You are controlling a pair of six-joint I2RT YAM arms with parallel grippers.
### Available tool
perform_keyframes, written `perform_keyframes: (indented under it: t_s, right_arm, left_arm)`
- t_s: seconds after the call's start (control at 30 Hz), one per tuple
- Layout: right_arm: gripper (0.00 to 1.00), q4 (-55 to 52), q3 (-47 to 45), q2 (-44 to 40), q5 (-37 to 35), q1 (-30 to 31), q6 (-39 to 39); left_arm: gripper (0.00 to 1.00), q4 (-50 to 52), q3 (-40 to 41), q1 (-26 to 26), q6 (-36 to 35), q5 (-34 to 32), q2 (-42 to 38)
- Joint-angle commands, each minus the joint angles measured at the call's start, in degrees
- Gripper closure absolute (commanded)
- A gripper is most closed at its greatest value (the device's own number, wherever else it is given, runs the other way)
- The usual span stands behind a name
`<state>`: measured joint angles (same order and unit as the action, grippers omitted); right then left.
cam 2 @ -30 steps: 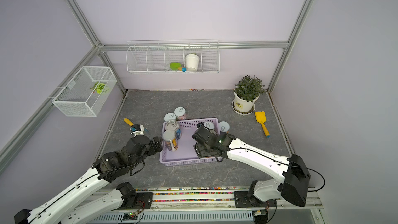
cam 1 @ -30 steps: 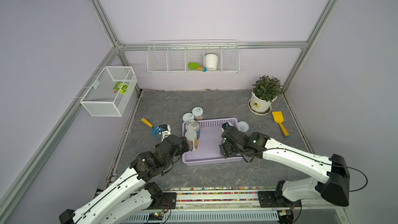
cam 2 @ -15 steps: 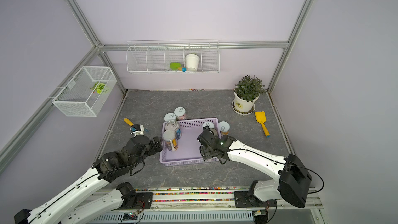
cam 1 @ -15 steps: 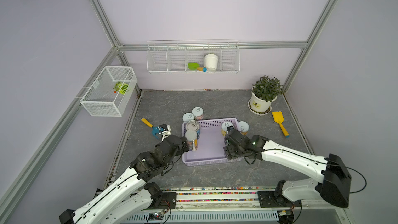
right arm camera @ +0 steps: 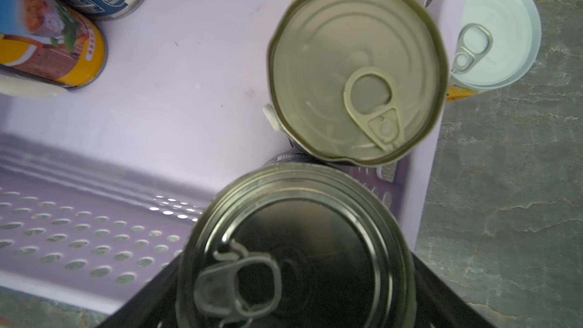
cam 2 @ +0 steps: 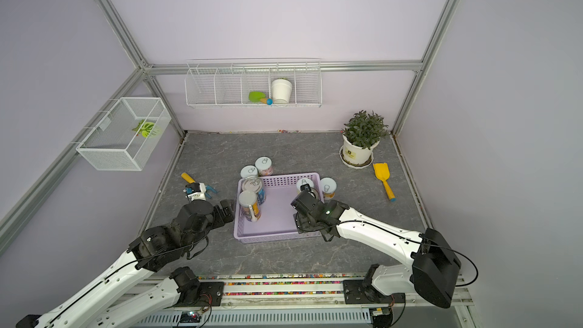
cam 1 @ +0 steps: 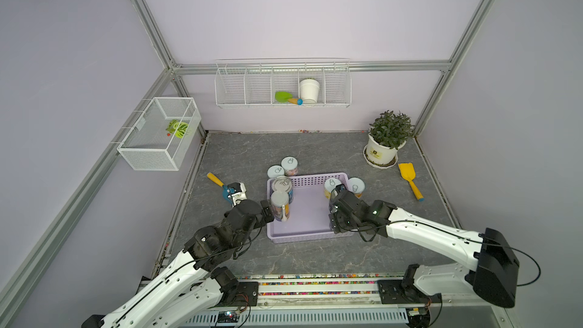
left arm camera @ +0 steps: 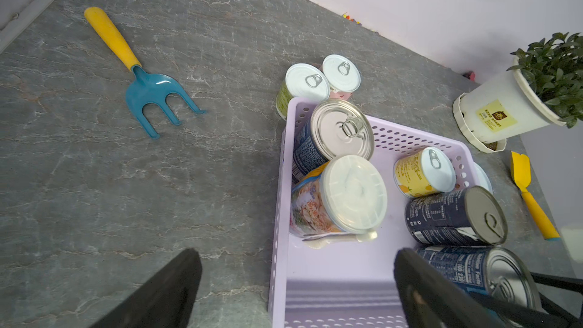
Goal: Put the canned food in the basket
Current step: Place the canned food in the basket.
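The right wrist view is showing what both top views are hiding under the arm. The right end effector is standing with its jaws set wide, clamped on the sides of a dark-labelled can that is upright inside a corner of the basket. Just beyond that end effector a second dark can is standing on the basket floor. Past the wall, a short pale-lidded can is standing outside on the worktop.

The left wrist view is adding the rest — the left end effector is gaping fully open and holding nothing, with 1 finger over the worktop and 1 over the basket floor. Ahead of it a white-capped can and a blue-labelled can are touching inside the basket. A short yellow can is sitting in the far corner, making 5 cans inside. 2 more short cans are standing together just outside the far wall.

In a top view the wire rack is holding a white pot and a green scoop, and the mesh box is holding a green leaf-shaped piece.
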<state>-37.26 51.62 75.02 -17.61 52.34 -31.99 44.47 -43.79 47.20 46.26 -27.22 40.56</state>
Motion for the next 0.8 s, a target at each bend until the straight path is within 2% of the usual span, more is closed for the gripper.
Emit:
perform_keyframes:
  t_s: [0.0, 0.07, 0.2, 0.33, 0.47, 0.53, 0.7, 0.77]
  right_arm:
    - [0.37, -2.75, -1.49, -2.51, -4.39, -0.91, -0.35]
    - [0.33, -2.82, -1.61, -3.03, -4.21, -0.83, -0.29]
    - [0.15, -3.28, -0.82, -3.67, -3.69, -0.84, 0.03]
    - [0.07, -3.95, 1.02, -4.17, -2.53, -0.85, 1.32]
    - [0.02, -5.10, 2.25, -5.03, -1.60, -0.89, 2.55]
    - [0.02, -5.46, 2.17, -6.49, -1.41, -0.90, 3.20]
    - [0.02, -4.11, 1.05, -10.72, 2.82, -0.89, 3.52]
    - [0.02, -3.27, 0.23, -12.23, 3.84, -0.88, 3.93]
  left_arm:
    - [0.00, 0.62, -0.88, -0.20, 0.31, -1.77, 0.93]
    - [0.00, 0.09, -1.88, -0.20, 0.23, -1.70, 1.98]
    - [0.00, -2.81, -3.95, -0.15, -0.47, -2.71, 6.00]
    - [0.00, -6.50, -7.74, -0.55, -1.70, -3.10, 12.13]
    - [0.00, -7.76, -15.11, -1.99, -4.55, -3.10, 20.72]
    - [0.00, -8.88, -19.01, -4.17, -6.97, -1.57, 25.23]
    - [0.00, -12.25, -27.06, -14.39, -12.59, 10.65, 36.54]
    - [0.00, -10.75, -32.09, -17.17, -14.53, 12.30, 42.14]
